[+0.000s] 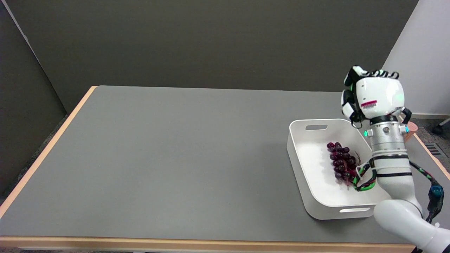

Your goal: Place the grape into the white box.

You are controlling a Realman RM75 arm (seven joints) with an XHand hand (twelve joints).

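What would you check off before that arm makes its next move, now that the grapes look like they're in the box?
1. Grape bunch inside the white box: ok, it lies on the box floor.
2. Right hand free of the bunch: ok, it is raised above the box's far right corner, apart from the fruit.
3. Whether the fingers are apart or curled in: cannot tell, only the back of the hand shows.
4. Box upright on the table: ok.
5. Green cable loop on the forearm clear of the bunch: cannot tell, it overlaps the bunch's near end in this view.
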